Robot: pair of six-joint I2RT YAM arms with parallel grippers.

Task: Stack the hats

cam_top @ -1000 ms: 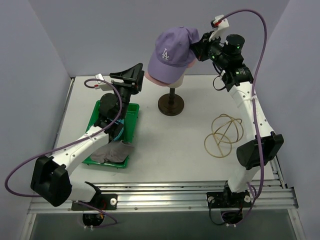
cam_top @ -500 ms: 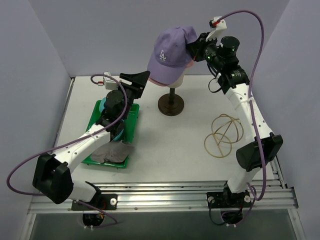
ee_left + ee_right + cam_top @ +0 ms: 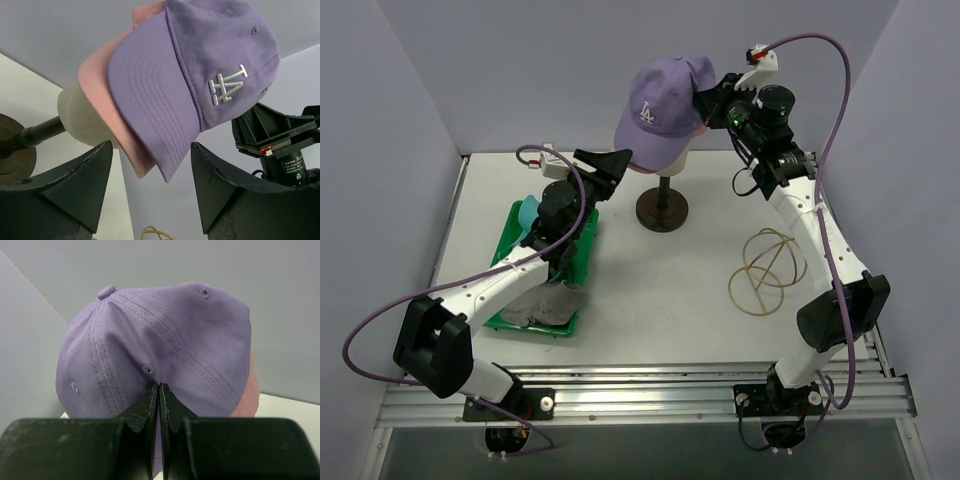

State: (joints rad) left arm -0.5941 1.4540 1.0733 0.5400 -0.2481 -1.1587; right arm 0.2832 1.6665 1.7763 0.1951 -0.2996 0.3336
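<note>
- The soft lavender cloth baseball cap with a white logo [image 3: 660, 105] is sitting at the top middle of the overhead view. It is lying over a pink cloth baseball cap [image 3: 100, 85].
- Both caps are resting on the cream egg-shaped dummy head [image 3: 75, 112], which is standing on a dark stand [image 3: 662, 208].
- The right gripper [image 3: 159, 390] is pinching a fold of cloth at the back of the lavender cap. Its fingers are squeezed almost together.
- The left gripper [image 3: 617, 165] is hanging just beside the two brims. Its fingers are spread wide and are holding nothing.
- The cap is looking light and floppy on top, so it will likely fold if it is grabbed there. The brim is looking stiffer, so it is probably a good place to hold.
- The brim is pointing down toward the lower left of the overhead view, and the back is pointing to the upper right. The cap's long line is running between those two ends, tilted.
- A teal bucket hat [image 3: 527, 215] and a grey bucket hat [image 3: 545, 303] are lying in the green plastic tray [image 3: 585, 250] at the left, and they are not yet on the stack.
</note>
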